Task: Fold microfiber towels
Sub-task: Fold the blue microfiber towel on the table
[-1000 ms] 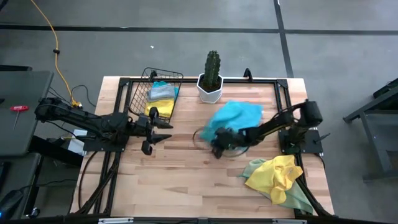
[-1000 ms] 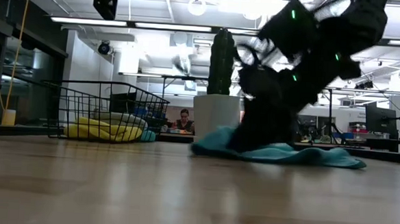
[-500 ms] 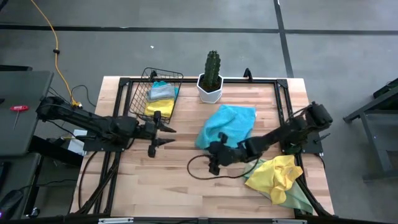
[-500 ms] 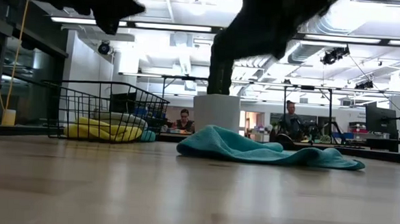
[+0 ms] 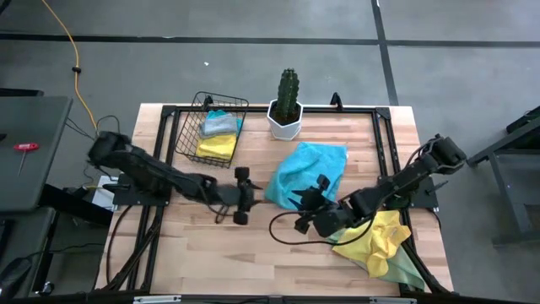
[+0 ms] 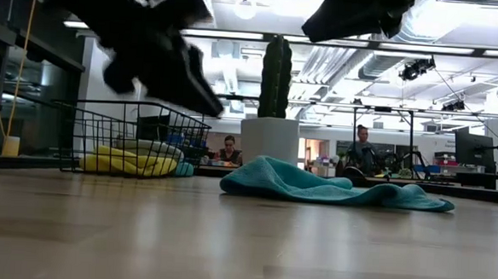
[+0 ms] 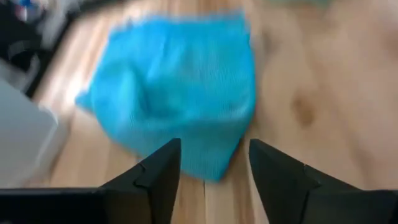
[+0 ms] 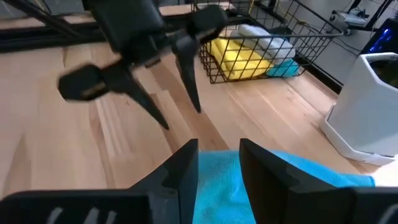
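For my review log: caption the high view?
Both open grippers, left and right, flank the crumpled turquoise towel.

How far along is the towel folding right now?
Done: folded yellow, grey and blue towels sit in the wire basket. In hand: the turquoise towel lies crumpled and unfolded on the table; the left gripper is beside it, jaws open and empty, and the right gripper hovers at its near edge, holding nothing. Left: fold that one, then the yellow and pale green pile at the table's right.

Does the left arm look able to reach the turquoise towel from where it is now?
Probably yes: the left gripper, open, faces the turquoise towel with only bare table between them.
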